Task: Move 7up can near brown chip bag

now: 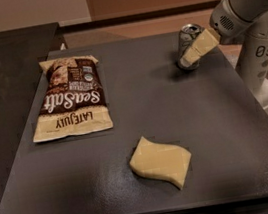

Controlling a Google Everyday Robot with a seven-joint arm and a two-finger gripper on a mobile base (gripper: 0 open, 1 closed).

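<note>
Sponge [160, 161] front-centre on table [219, 131]. Brown chip bag [70, 99] behind sponge, to left. 7up can [188, 33] behind sponge, to right. Gripper [189, 57] behind-right of sponge too, at can's near side.

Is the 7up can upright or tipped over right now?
Upright: the 7up can stands on its base near the table's far edge, silver top facing up. The gripper is right at the can's near side.

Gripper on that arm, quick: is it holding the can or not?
Gripper: at the 7up can, far right of the table; open or closed cannot be told, nor whether it is holding the can.
</note>
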